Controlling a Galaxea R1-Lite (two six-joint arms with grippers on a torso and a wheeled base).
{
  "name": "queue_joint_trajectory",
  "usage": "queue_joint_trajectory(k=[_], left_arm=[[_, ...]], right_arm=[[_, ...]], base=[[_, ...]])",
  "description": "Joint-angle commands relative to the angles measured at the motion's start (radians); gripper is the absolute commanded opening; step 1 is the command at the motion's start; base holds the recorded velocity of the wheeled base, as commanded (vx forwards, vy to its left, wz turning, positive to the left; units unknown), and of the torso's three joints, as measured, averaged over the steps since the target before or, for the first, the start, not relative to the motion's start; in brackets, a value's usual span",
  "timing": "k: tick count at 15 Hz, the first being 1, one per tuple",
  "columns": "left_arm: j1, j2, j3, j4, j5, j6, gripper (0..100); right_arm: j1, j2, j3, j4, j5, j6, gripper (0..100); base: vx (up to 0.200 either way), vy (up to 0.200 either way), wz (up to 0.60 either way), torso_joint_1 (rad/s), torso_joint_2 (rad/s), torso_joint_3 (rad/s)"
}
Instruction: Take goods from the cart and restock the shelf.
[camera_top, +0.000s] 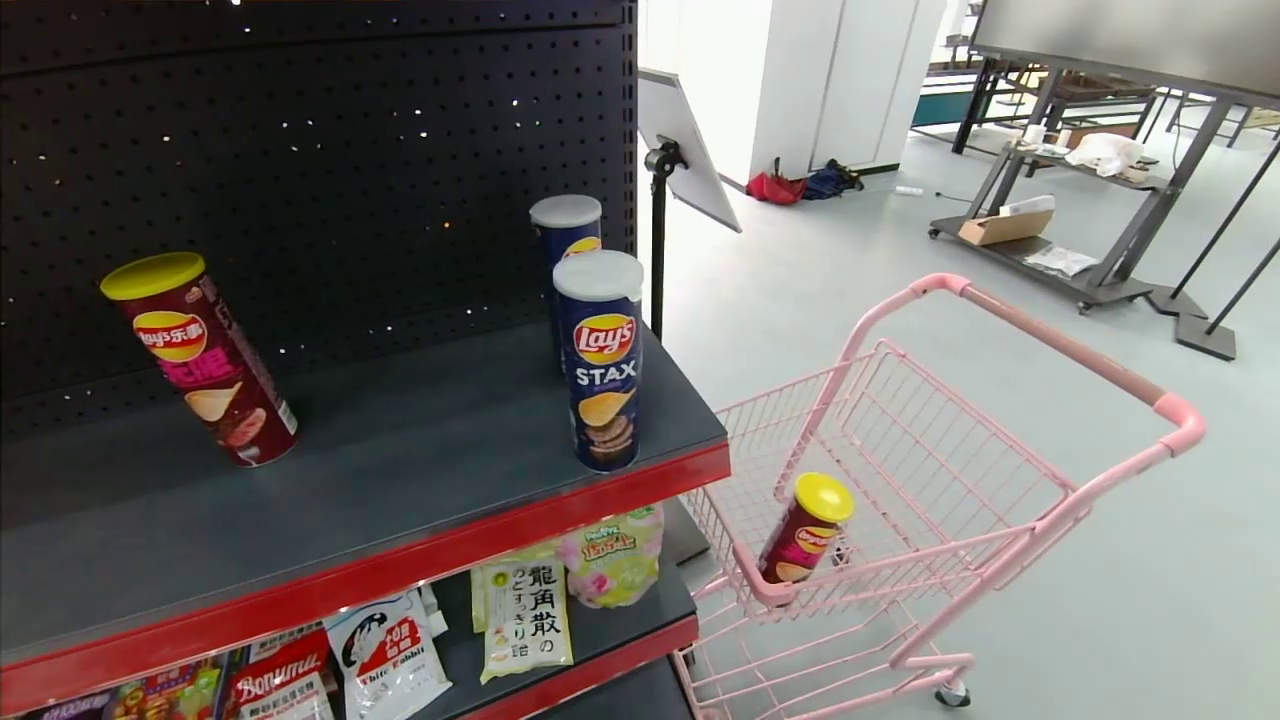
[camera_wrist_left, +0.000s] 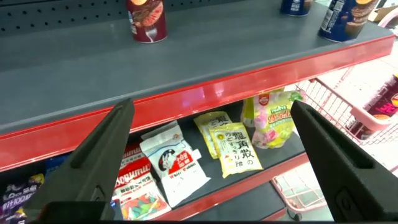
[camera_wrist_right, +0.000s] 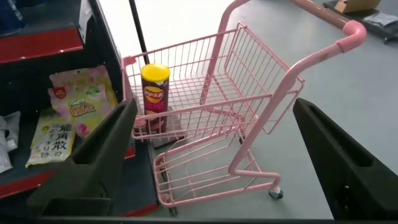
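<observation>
While both claws stand wide open with nothing between their fingers, the left gripper (camera_wrist_left: 211, 106) hangs in front of the shelf (camera_top: 400, 460), level with its red front edge and looking in at the tier beneath, and the right gripper (camera_wrist_right: 214, 102) hangs in front of the pink cart (camera_top: 1000, 480), pointing toward it. That cart is parked just beside the shelf's right end, with its handle on the side away from the shelf. One maroon can with a yellow lid (camera_top: 806, 528) stands in the cart's basket, in the corner nearest the shelf. On the shelf's top board a second maroon can (camera_top: 205, 365) stands toward the left, near the pegboard back. A blue can with a white lid (camera_top: 600, 365) stands upright at the shelf's right front corner, close to the red edge, and another blue can (camera_top: 566, 230) stands directly behind it, nearer the shelf's back panel. Below the top board, the shelf's lower tier holds snack bags (camera_wrist_left: 233, 146) leaning back in a row.
</observation>
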Motion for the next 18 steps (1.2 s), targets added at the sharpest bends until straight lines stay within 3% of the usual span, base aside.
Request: queue_joint_trajectory(k=[1,6,18], left_arm=[[0.0,0.001,0.0,0.0,0.001,0.001,100],[0.0,0.001,0.0,0.0,0.001,0.001,100],[0.0,0.001,0.0,0.0,-0.001,0.0,100]], right_arm=[[0.0,0.001,0.0,0.0,0.001,-0.001,100],[-0.001,0.001,0.002,0.0,-0.001,0.0,100],[-0.001,0.001,0.002,0.0,-0.001,0.003,100]], base=[[0.0,0.0,0.0,0.0,0.0,0.0],[0.0,0.0,0.0,0.0,0.0,0.0],[0.0,0.0,0.0,-0.139,0.36,0.21]])
